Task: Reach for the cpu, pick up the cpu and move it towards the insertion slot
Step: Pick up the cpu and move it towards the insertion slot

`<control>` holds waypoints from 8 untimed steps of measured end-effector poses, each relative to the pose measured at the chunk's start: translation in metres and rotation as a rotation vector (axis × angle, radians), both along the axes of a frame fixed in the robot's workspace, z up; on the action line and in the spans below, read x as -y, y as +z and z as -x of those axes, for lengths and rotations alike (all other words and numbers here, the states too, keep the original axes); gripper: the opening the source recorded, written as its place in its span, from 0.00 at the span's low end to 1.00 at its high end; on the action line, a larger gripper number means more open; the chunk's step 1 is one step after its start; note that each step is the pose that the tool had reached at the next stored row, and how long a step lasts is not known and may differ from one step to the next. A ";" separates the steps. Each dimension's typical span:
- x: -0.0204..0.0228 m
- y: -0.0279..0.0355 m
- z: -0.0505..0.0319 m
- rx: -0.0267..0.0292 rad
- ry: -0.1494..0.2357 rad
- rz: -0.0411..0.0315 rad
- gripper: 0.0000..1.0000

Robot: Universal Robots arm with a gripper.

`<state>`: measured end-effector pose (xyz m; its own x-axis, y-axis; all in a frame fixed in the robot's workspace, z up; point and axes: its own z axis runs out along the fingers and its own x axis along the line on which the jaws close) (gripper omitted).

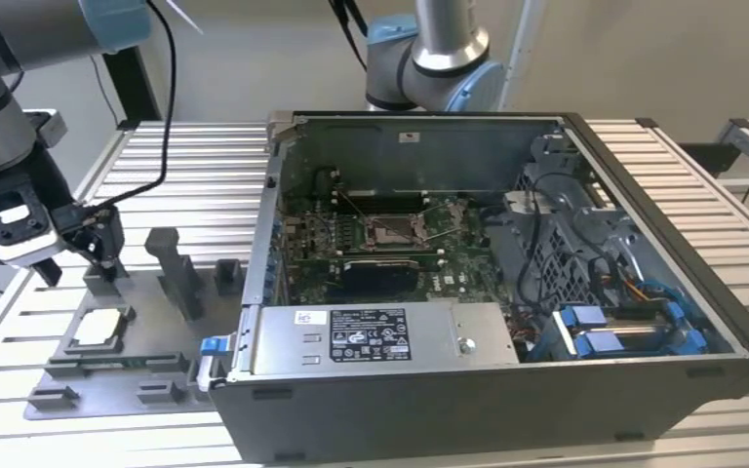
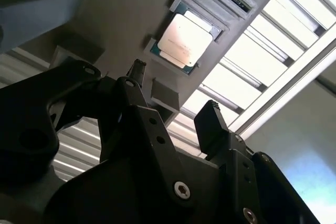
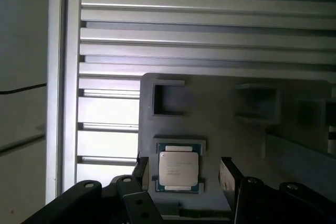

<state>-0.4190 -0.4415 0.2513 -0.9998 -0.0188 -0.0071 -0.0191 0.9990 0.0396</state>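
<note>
At the exterior view's left, the arm's gripper (image 1: 78, 265) hung over a grey fixture plate (image 1: 114, 378) on a slatted metal table (image 1: 192, 146). Its dark fingers (image 3: 142, 169) were spread apart and held nothing. The cpu (image 1: 98, 329) lay flat in a shallow square nest on that plate, silvery top upward with a dark blue-green rim around it. In the first wrist view the chip (image 3: 178, 169) sat in the gap between the two fingers. In the second wrist view it (image 2: 185, 39) lay beyond the fingertips, apart from them.

To my eye, this was the reaching step. The gripper was above the chip and not touching it, so the pick-up was not yet done.

The insertion slot (image 1: 392, 230), a silver-framed socket with a dark centre, sat on the green board inside the open computer case (image 1: 505, 390). It was well apart from the chip, toward the exterior view's right.

I judged that a grasp from here would call for a straight descent. The fingers would need to straddle the chip's opposite edges and clear the nest's walls and the nearby upright blocks (image 1: 173, 268).
</note>
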 end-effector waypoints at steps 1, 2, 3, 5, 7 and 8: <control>0.0008 -0.0015 0.0000 0.0002 0.000 -0.0001 1.00; 0.0014 -0.0029 0.0000 0.0002 0.000 -0.0001 1.00; 0.0021 -0.0042 0.0000 0.0001 0.000 0.0000 1.00; 0.0039 -0.0069 0.0000 0.0002 0.000 -0.0001 1.00; 0.0058 -0.0095 0.0000 0.0000 0.000 0.0000 1.00; 0.0067 -0.0111 -0.0001 0.0002 0.000 -0.0001 1.00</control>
